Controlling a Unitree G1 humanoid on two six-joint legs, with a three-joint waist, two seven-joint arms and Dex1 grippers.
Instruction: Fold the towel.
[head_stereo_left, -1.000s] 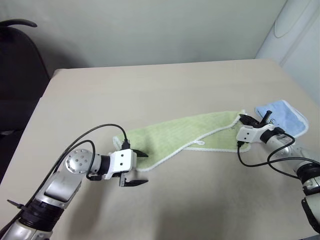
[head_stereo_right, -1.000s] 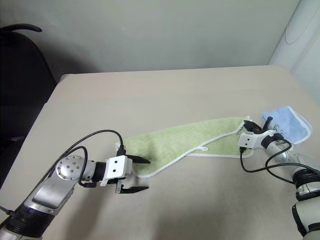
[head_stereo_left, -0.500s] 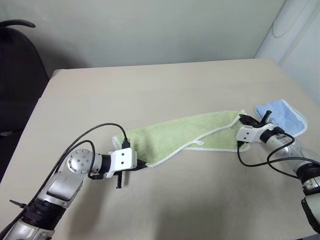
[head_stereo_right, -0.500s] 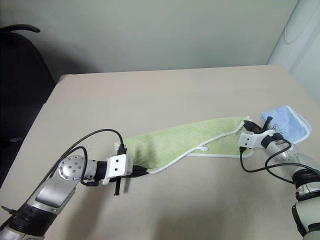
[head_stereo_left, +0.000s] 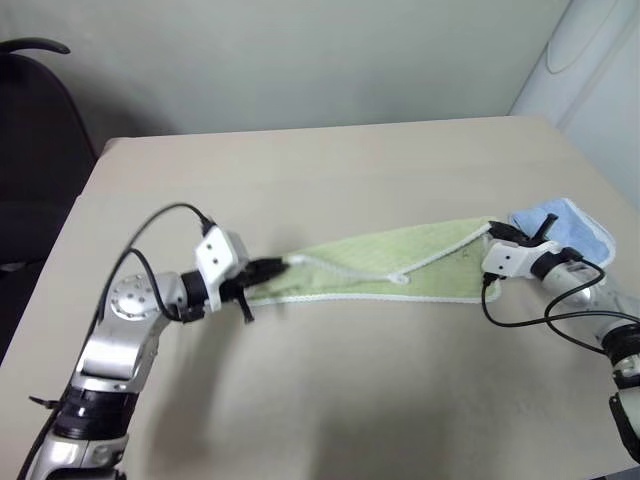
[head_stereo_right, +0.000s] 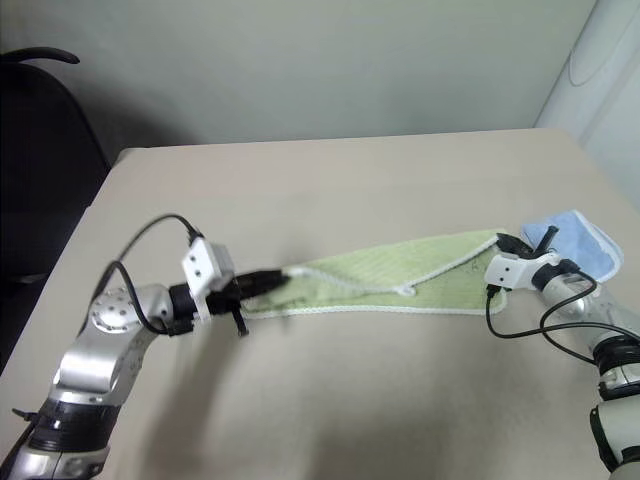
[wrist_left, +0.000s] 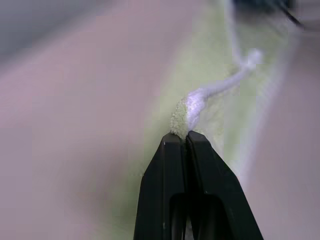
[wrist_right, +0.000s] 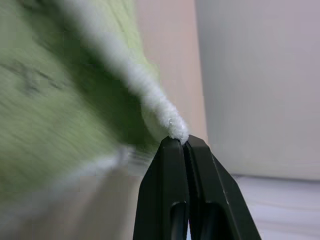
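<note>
Left pincer (head_stereo_left: 275, 266): clamped tight on one corner of the towel (head_stereo_left: 400, 270), white edging bunched at its tips, the corner raised off the table (head_stereo_left: 330, 170).
Right pincer (head_stereo_left: 497, 235): closed on the opposite corner, edging caught between its fingers.
Towel: stretched long and narrow between the two pincers, its middle lying on the table, a white loop tag (head_stereo_left: 398, 278) on the held edge, behind the near edge.
Blue cloth (head_stereo_left: 565, 226): on the table just beyond the right pincer.
Chair (head_stereo_left: 35, 150): beyond the table's corner, on the left pincer's side.
</note>
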